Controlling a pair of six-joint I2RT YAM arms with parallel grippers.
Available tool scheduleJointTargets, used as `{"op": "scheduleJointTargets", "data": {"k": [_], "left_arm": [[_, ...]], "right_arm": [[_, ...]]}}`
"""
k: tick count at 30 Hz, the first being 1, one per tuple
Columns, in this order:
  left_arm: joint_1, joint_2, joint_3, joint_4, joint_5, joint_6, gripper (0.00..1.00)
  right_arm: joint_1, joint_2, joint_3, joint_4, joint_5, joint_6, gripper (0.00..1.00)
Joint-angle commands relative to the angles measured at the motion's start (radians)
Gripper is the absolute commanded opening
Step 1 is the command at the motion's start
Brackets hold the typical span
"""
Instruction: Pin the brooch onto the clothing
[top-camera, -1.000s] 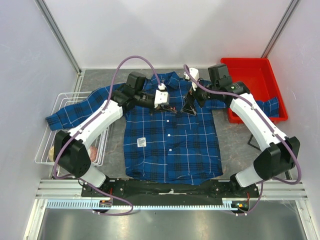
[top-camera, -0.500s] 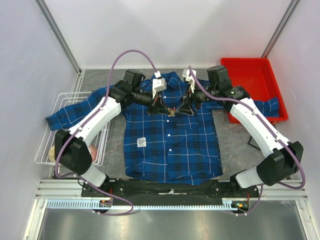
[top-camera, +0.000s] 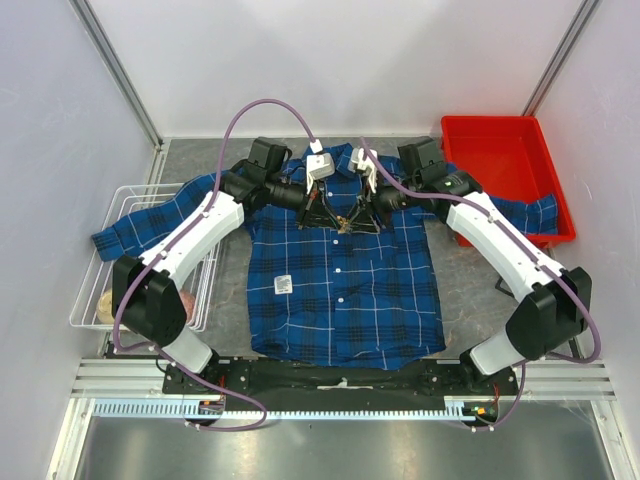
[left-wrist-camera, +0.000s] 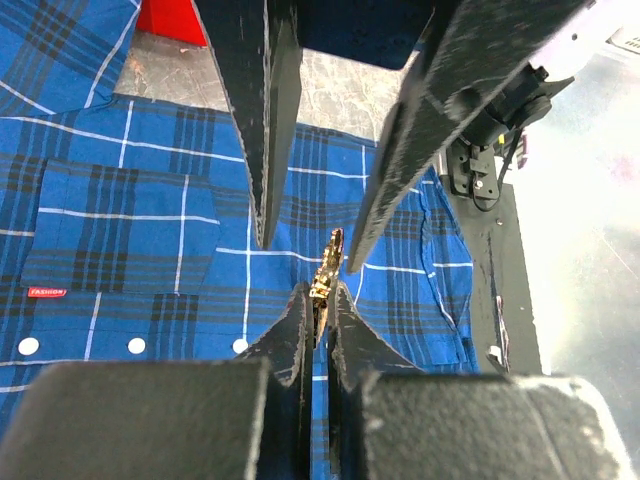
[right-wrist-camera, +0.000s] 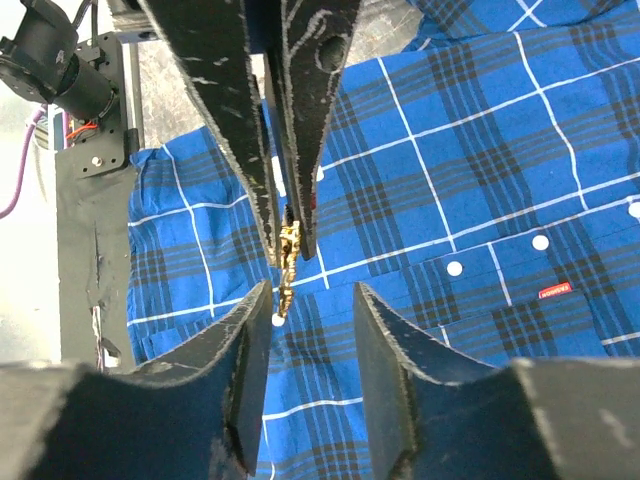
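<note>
The clothing (top-camera: 340, 290), a blue-and-black plaid shirt, lies flat in the middle of the table, also in the wrist views (left-wrist-camera: 120, 230) (right-wrist-camera: 450, 190). My left gripper (top-camera: 334, 219) (left-wrist-camera: 320, 298) is shut on the small gold brooch (top-camera: 345, 223) (left-wrist-camera: 328, 265) (right-wrist-camera: 288, 255) and holds it just above the shirt's upper button line. My right gripper (top-camera: 357, 221) (right-wrist-camera: 310, 295) (left-wrist-camera: 307, 252) faces it tip to tip. Its jaws are partly apart, and the brooch's free end hangs just inside the gap, close to one finger (right-wrist-camera: 250, 310), not pinched by it.
A red bin (top-camera: 505, 150) stands at the back right with the shirt's sleeve (top-camera: 540, 212) draped at its edge. A white wire basket (top-camera: 125, 250) sits at the left under the other sleeve. A white label (top-camera: 283, 285) is on the shirt's lower front.
My right gripper has swung left to meet the left one and its jaws have narrowed. The left gripper shifted slightly right, still holding the brooch.
</note>
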Motion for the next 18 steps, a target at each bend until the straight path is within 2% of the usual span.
{"op": "scheduleJointTargets", "data": {"k": [1,4,5,6,8,10,12,13,18], "left_arm": [[-0.001,-0.003,0.036,0.011,0.041,-0.035,0.04],[-0.001,-0.002,0.035,0.011,0.038,-0.036,0.05],[-0.001,-0.003,0.036,0.007,0.037,-0.036,0.08],[-0.001,-0.002,0.038,0.007,0.035,-0.039,0.11],[0.008,-0.003,0.038,0.005,0.038,-0.05,0.25],[0.023,-0.006,0.035,0.016,0.052,-0.067,0.39],[0.052,-0.019,0.027,0.034,0.077,-0.075,0.44],[0.062,-0.026,0.021,0.045,0.084,-0.078,0.51],[0.102,-0.112,-0.089,0.178,0.147,-0.084,0.55]], "right_arm": [[0.004,0.018,0.038,0.013,-0.027,-0.004,0.42],[0.004,0.027,0.046,0.024,-0.041,0.005,0.29],[0.004,0.029,0.05,0.024,-0.044,0.011,0.24],[0.003,0.029,0.052,0.024,-0.047,0.013,0.13],[0.003,0.027,0.053,0.024,-0.049,0.016,0.0],[0.003,0.023,0.052,0.022,-0.049,0.015,0.0],[0.001,0.015,0.047,0.022,-0.052,0.015,0.0],[-0.002,0.015,0.046,0.022,-0.055,0.016,0.0],[-0.01,0.024,0.056,0.022,-0.102,0.041,0.0]]}}
